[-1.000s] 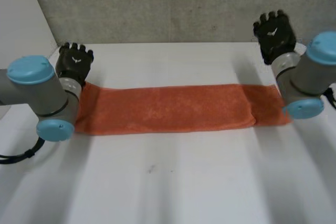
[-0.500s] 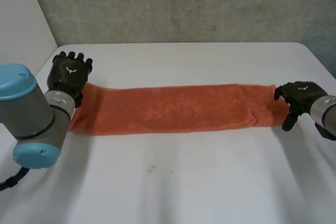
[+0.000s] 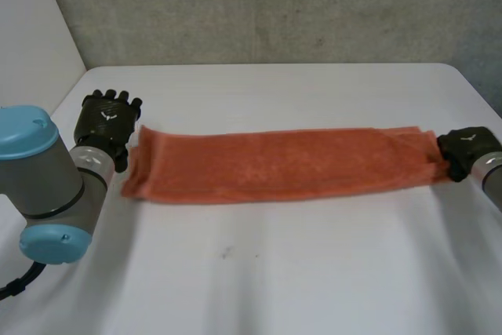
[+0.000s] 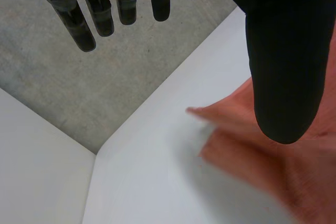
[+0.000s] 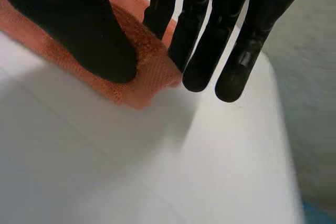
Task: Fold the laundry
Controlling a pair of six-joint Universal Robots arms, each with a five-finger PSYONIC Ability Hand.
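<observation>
An orange towel [image 3: 274, 164], folded into a long narrow strip, lies across the white table [image 3: 259, 272]. My right hand [image 3: 464, 149] is at the strip's right end. In the right wrist view its thumb [image 5: 79, 24] presses down on the towel end [image 5: 149, 74] and its fingers [image 5: 202, 40] curl against the far side, pinching the cloth. My left hand [image 3: 107, 119] hovers just beside the towel's left end with straight fingers [image 4: 89, 14]. Its thumb [image 4: 283, 51] hovers over the left end of the towel [image 4: 283, 177] and holds nothing.
A grey wall [image 3: 274, 5] rises behind the table's far edge, and a white panel [image 3: 31, 29] stands at the left. The table's right edge [image 3: 478, 92] runs close to my right hand. Bare tabletop stretches in front of the towel.
My right hand dropped from the back of the table to the towel's right end and closed on it. The towel slid right, off from under my left hand, which moved some way toward the front.
</observation>
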